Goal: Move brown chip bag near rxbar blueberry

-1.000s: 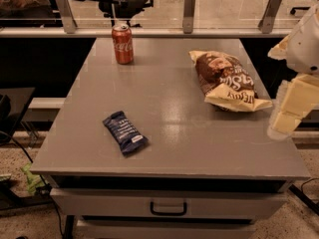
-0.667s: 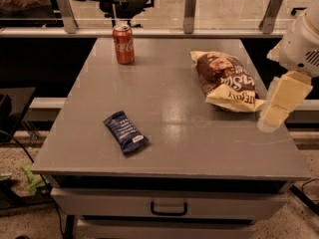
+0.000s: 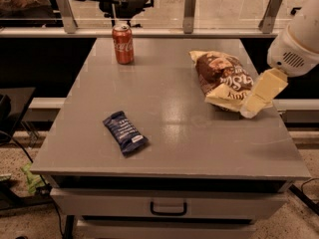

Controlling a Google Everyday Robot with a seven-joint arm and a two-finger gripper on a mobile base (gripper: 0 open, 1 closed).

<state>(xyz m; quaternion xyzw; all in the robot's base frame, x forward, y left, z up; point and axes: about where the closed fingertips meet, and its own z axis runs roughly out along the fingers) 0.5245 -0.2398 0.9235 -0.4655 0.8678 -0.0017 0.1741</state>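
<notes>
- Grey tabletop [image 3: 169, 98] carries three items: the brown chip bag [image 3: 222, 76] at the far right, the rxbar blueberry [image 3: 124, 132] at the near left, and a red soda can [image 3: 122, 44] towards the far left corner.
- Bag and bar lie well apart with bare surface between them, so the task looks hardly begun.
- The robot's pale hand [image 3: 254, 103] reaches in from the right toward the bag's near right corner. It is still well above the tabletop. Whether it is touching the bag's cream end, and whether it is released or clenched, cannot be told from this view.
- The step in hand appears to be securing the bag. A firm hold on the crimped cream end, rather than the puffy brown middle, would likely keep the crinkly film from slipping.
- A sound path for the carry runs diagonally toward the near left, with the bag lifted clear rather than dragged and kept away from the can.
- Setting it down just beside the bar, without covering or nudging the small wrapper, would meet the goal.
</notes>
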